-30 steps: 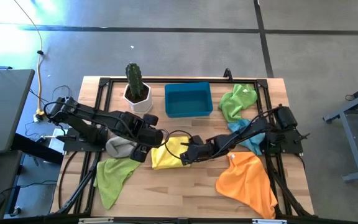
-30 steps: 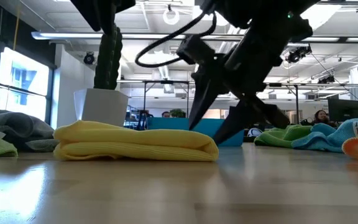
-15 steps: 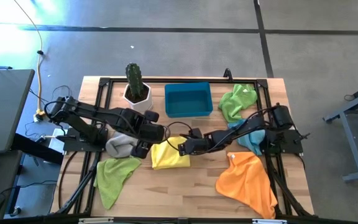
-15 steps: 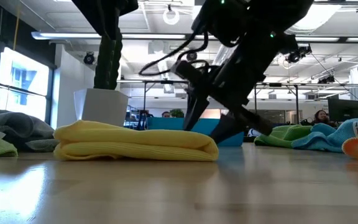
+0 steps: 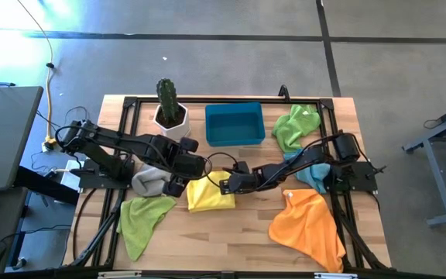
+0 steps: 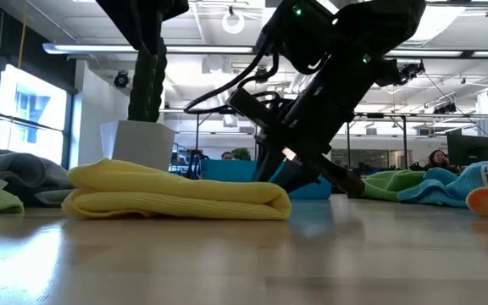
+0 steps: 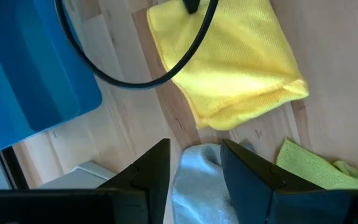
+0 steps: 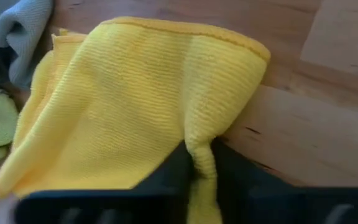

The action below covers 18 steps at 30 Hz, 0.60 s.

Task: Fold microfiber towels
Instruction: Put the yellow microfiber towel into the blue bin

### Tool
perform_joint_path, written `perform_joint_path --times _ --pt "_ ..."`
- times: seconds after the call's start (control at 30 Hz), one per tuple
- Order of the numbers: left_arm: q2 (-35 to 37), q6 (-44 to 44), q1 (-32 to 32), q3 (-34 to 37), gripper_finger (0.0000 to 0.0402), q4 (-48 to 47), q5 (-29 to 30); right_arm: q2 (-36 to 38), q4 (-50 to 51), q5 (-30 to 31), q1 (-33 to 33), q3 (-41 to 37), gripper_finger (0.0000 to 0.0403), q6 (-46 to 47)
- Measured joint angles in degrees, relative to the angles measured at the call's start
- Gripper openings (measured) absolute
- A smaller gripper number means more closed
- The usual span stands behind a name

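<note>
Yellow towel (image 5: 210, 194) lies folded before the bin (image 5: 235, 124); right gripper (image 5: 228, 184) apparently pinches its right edge, left gripper (image 5: 178, 186) open.

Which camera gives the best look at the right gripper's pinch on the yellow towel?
The right wrist view: the right gripper pinches a ridge of the yellow towel up close. The high view shows it small at the towel's edge; the low view shows only its side.

The right gripper (image 5: 227, 183) has come down and now pinches the yellow towel (image 5: 210, 194).
</note>
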<state>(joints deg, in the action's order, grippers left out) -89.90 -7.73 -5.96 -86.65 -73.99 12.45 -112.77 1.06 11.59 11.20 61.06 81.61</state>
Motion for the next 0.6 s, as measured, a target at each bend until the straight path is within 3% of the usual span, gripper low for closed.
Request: perform_joint_path --times 0.07,0.3,0.6 --pt "0.6 0.0 0.0 0.0 0.0131 -0.6 0.4 0.0 -0.1 -0.1 0.0 0.0 0.0011 -0.4" --pt "4.5 0.1 0.0 0.0 0.0131 -2.4 3.8 -0.1 0.0 -2.9 -1.8 0.7 0.0005 -0.3" --pt "12.7 2.7 0.0 0.0 0.0131 -3.3 8.8 -0.3 0.3 -6.5 -7.3 9.3 0.0001 -18.2"
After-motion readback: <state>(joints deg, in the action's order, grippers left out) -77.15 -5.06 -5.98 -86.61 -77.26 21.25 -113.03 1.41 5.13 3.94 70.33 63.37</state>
